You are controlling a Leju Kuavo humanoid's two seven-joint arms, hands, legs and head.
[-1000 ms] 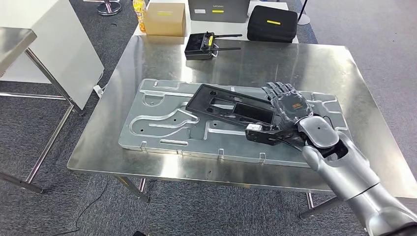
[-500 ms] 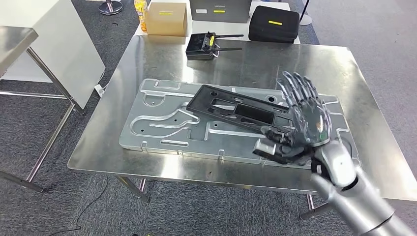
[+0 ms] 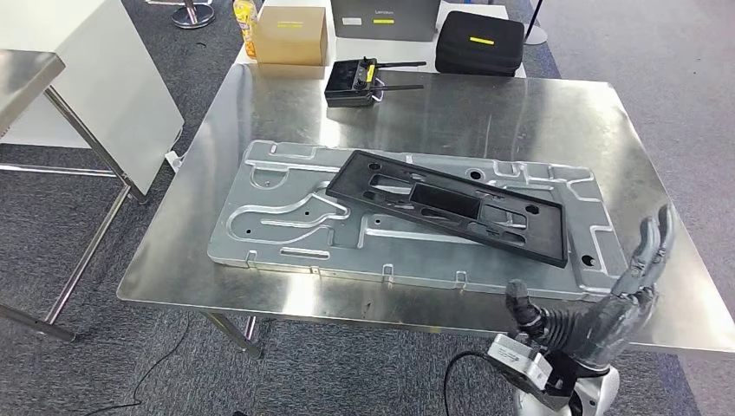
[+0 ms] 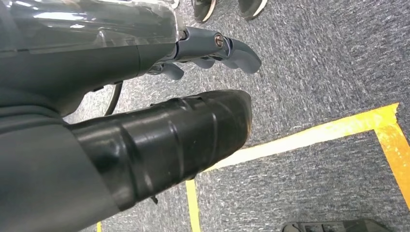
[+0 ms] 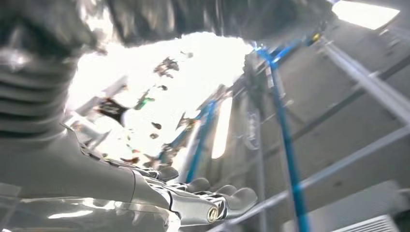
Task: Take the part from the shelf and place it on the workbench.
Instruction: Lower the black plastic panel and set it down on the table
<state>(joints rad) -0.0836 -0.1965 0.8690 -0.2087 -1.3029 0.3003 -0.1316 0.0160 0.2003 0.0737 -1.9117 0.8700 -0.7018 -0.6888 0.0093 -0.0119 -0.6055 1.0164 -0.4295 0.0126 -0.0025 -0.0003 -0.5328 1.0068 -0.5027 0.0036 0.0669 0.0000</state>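
**Part down on bench, hands empty**

Left hand (image 4: 159, 121) hangs over carpet, nothing visibly held, fingers partly curled; state unclear. Black frame part (image 3: 451, 204) lies diagonal on the metal tray (image 3: 269, 217), workbench (image 3: 520, 113) centre. Right hand (image 3: 611, 303), fingers spread, empty, near-right edge. Risk: a swing could clip the part's corner.

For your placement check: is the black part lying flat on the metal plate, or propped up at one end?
Flat, as far as the head view shows: the black part lies diagonally along the metal plate, and the right hand holds nothing.

Grey carpet floor (image 3: 676, 52) all round me, yellow tape lines (image 4: 309, 137) on it, white cabinet (image 3: 104, 78) off to my left
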